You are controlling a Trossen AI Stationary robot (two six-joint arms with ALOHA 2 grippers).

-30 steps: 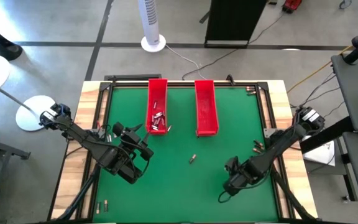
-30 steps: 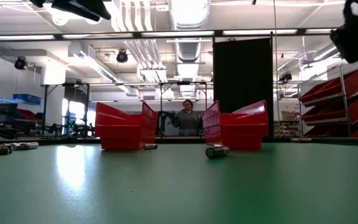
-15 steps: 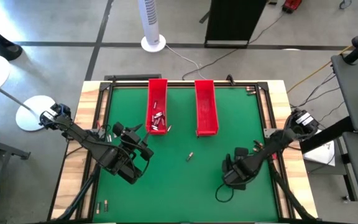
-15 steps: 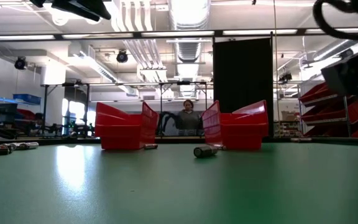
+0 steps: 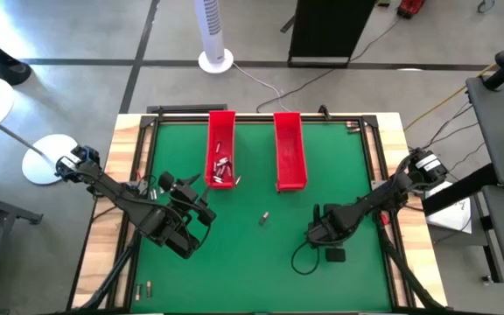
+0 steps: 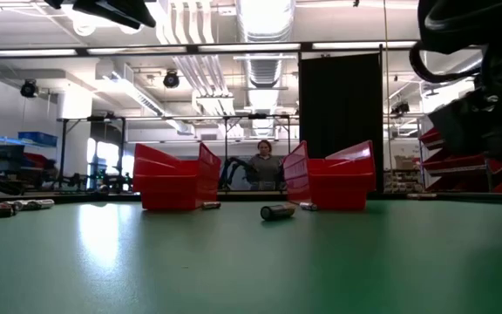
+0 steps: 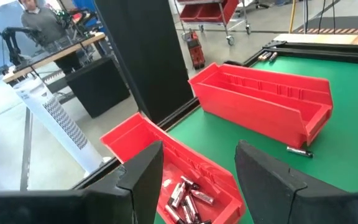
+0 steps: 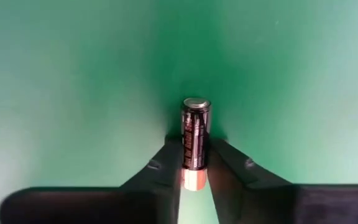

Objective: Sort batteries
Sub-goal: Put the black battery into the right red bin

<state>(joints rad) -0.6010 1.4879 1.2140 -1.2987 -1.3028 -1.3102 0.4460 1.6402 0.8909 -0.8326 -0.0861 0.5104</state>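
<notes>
Battery [image 8: 195,142] clamped in right gripper [image 8: 195,163], well away from right tray [image 5: 290,150].
Risk: thin grip, could slip; left gripper [image 7: 197,180] open, idle.

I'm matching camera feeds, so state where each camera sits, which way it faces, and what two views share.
High: overhead, straight down on the table; both arms show.
Low: table height, level across to the trays; arms at top corners.
Left wrist: faces the trays past the open left gripper.
Right wrist: faces the table; right gripper grips a battery.
Shared: high and low both show the loose battery.
</notes>
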